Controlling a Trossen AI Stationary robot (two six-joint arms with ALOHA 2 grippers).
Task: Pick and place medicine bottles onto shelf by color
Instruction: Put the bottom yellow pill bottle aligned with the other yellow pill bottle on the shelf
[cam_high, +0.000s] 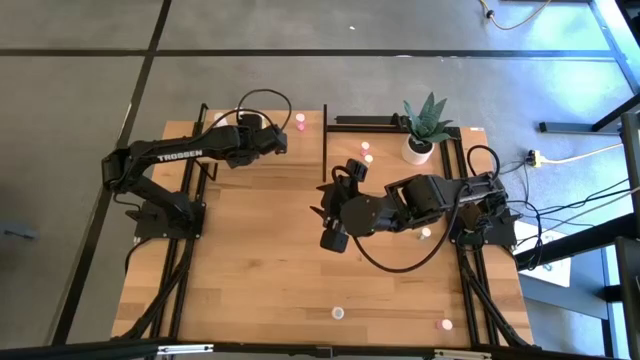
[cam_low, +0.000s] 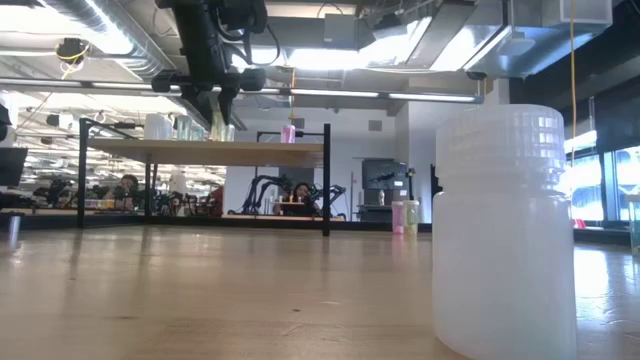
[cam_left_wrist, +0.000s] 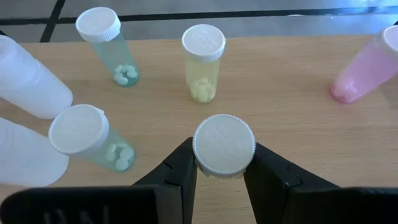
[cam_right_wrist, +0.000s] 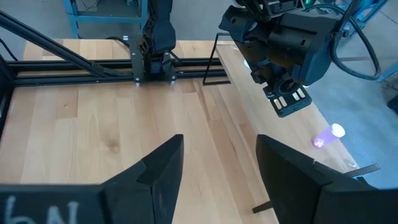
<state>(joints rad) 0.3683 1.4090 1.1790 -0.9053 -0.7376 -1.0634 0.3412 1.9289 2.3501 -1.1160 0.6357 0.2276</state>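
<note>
Up on the shelf (cam_left_wrist: 298, 93), left gripper (cam_left_wrist: 221, 171) clamped one white-capped bottle (cam_left_wrist: 224, 146) beside two green, one yellow, one pink translucent cylinders; right gripper (cam_right_wrist: 214, 165) hung open.

Right gripper (cam_right_wrist: 214, 168) in foreground, two dark fingers (cam_right_wrist: 163, 168) spread apart, nothing between them. Light-wood tabletop (cam_right_wrist: 81, 118) below, planks running away from camera. Black rails (cam_right_wrist: 74, 65) cross far side of table; arm base (cam_right_wrist: 154, 59) mounted on them. Left arm's dark wrist and gripper (cam_right_wrist: 283, 46) hang over raised shelf (cam_right_wrist: 261, 112). Thin black upright post (cam_right_wrist: 211, 56) at shelf corner. Pink bottle (cam_right_wrist: 328, 135) stands on shelf, well apart from both grippers. Blue frame (cam_right_wrist: 106, 15) beyond table.
</note>
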